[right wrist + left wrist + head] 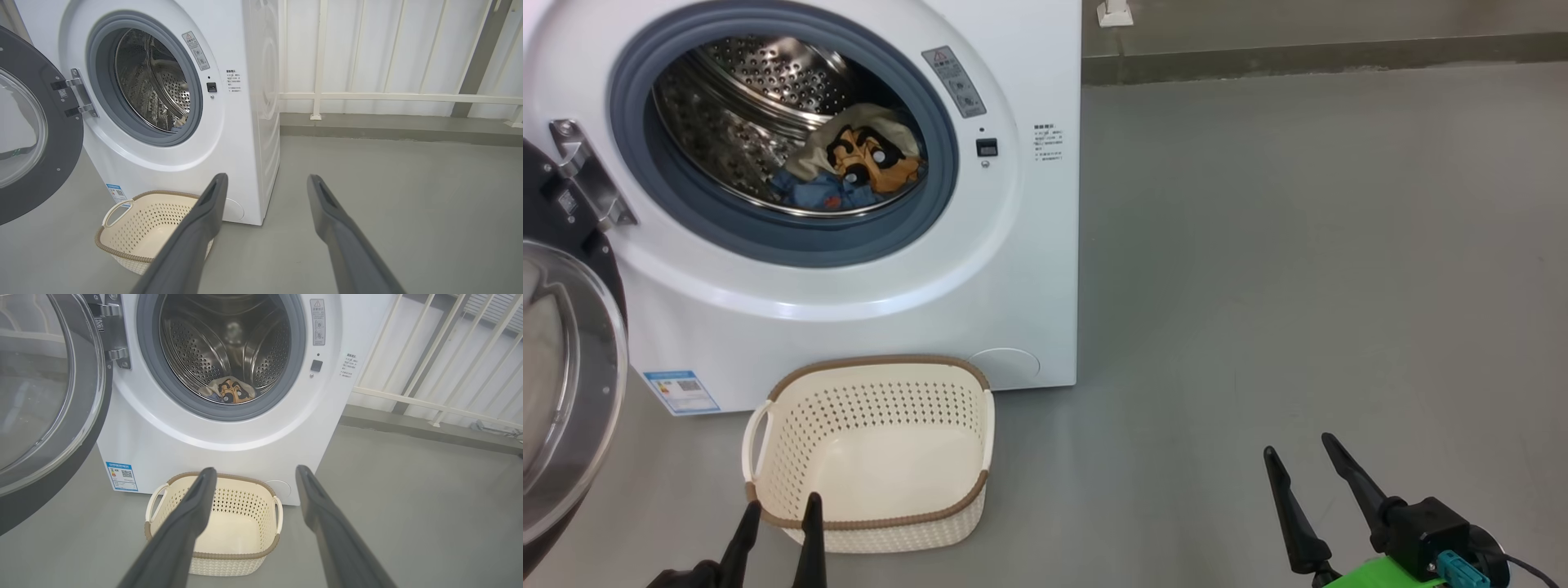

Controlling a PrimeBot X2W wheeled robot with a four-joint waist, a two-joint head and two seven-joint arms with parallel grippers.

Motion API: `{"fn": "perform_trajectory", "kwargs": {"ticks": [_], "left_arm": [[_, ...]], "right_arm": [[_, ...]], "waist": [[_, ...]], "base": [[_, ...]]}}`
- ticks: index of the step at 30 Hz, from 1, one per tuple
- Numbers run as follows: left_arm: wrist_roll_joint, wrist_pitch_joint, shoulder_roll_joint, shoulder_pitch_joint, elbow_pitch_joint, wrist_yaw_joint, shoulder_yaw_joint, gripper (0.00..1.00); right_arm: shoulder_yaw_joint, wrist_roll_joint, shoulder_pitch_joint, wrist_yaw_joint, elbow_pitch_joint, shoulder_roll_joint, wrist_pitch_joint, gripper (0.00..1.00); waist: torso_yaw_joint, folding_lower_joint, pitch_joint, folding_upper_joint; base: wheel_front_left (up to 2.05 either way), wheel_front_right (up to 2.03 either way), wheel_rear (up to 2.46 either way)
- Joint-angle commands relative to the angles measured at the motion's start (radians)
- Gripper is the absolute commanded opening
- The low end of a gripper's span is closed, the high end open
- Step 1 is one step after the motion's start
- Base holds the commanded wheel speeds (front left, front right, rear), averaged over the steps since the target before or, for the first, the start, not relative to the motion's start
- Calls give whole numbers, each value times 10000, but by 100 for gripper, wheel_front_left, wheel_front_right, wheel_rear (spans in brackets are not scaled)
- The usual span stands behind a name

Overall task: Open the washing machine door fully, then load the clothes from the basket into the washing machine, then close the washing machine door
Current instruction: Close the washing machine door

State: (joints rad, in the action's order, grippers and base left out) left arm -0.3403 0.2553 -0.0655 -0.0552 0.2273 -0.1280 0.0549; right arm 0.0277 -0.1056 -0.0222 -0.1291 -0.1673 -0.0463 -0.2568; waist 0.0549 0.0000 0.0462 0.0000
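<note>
Left claw [782, 510] spread wide and holding nothing, poised at six o'clock of the basket [874, 360] as I run the rig remotely. Whether its tips touch the near rim I cannot tell. Right claw [1298, 447], equally wide and empty, hangs over bare floor [1298, 245] well out at the basket's three o'clock, clear of the work. The basket sits emptied, tucked against the foot of the washing machine [1029, 245] at its twelve o'clock, a spot that makes each lift to the opening short. Up in the drum [760, 73], the clothes [858, 163] lie heaped toward five o'clock of the opening, behind the gasket [792, 245]. At the machine's nine o'clock the washing machine door [564, 384] is swung wide on its hinge [584, 175], out of the loading path. By my reading the loading looks finished, and shutting that door is what remains
</note>
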Motion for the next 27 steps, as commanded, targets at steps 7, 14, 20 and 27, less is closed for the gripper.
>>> {"fn": "perform_trajectory", "kwargs": {"ticks": [7, 14, 20, 27], "left_arm": [[54, 65, -136, 516, -255, -27, -353, 100], [72, 65, -117, 489, -305, -27, -410, 100], [77, 65, -97, 477, -332, -27, -424, 100], [98, 65, -81, 454, -353, -27, -450, 100]], "right_arm": [[292, 70, 366, -16, 200, -39, -49, 100], [318, 38, 353, -16, 199, -39, -49, 100], [292, 42, 354, -16, 206, -39, -49, 100], [295, 37, 340, -16, 213, -39, -49, 100]], "waist": [[20, 0, 33, 0], [23, 0, 38, 0], [22, 0, 47, 0], [16, 0, 73, 0]], "base": [[-8, 8, 0], [0, 0, 0], [0, 0, 0], [0, 0, 0]]}}
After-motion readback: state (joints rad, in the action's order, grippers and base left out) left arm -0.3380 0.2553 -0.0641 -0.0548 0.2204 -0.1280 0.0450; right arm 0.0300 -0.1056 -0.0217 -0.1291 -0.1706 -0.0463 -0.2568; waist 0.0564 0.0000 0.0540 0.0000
